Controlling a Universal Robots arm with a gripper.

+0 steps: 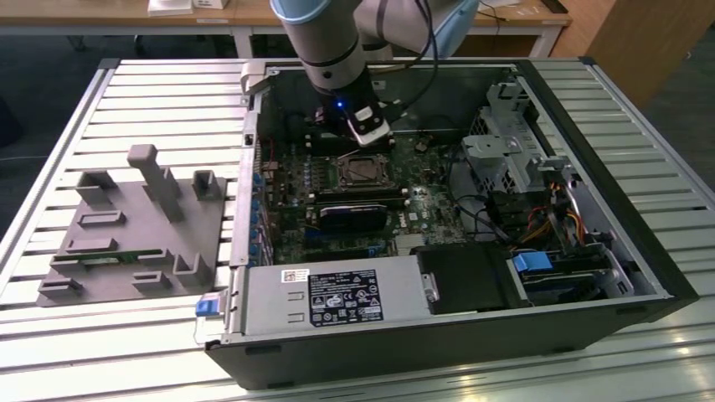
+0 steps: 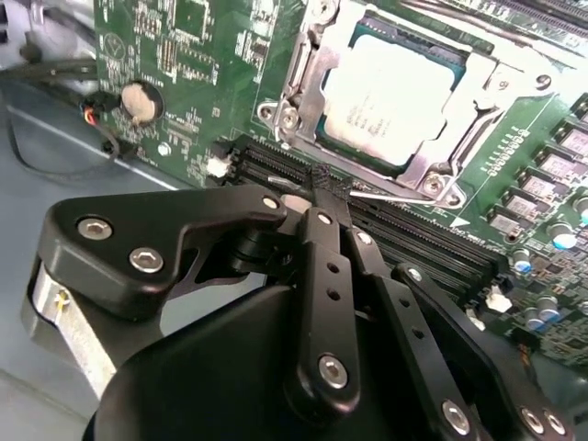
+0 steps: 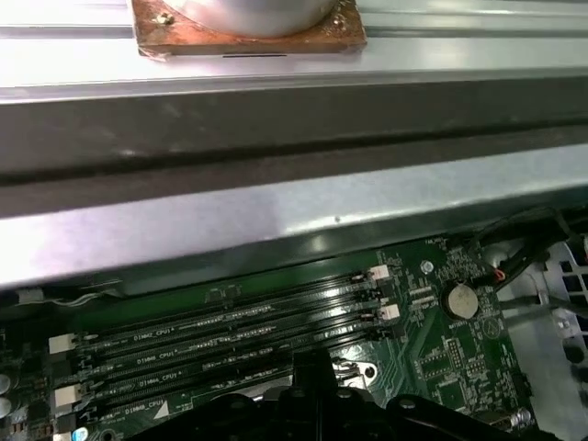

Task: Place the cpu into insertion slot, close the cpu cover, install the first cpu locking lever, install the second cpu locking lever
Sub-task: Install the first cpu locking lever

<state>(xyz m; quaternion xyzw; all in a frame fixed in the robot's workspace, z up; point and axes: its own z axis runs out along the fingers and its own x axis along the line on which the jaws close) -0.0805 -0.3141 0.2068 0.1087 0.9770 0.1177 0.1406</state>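
Note:
The cpu (image 2: 390, 87), a silver-grey square, lies in the insertion slot (image 2: 413, 41) on the green board. Over its edges lies the cpu cover (image 2: 308, 87), a silvery frame that is folded down flat. A thin wire locking lever (image 2: 395, 199) runs along the socket's edge nearest the memory slots. Its hooked end (image 3: 354, 370) sticks out beside my fingertips. My gripper (image 2: 329, 184) is shut, with its black fingers pressed together right at that lever end; whether they touch it I cannot tell. In the exterior view the gripper (image 1: 371, 138) hangs just behind the socket (image 1: 363, 170).
The open computer case (image 1: 625, 251) lies on a slatted table. A black block (image 1: 355, 213) sits in front of the socket, a power supply (image 1: 324, 297) nearer still. Memory slots (image 3: 230, 335) and a coin battery (image 3: 459, 299) flank my fingers. A grey fixture tray (image 1: 134, 226) stands outside the case.

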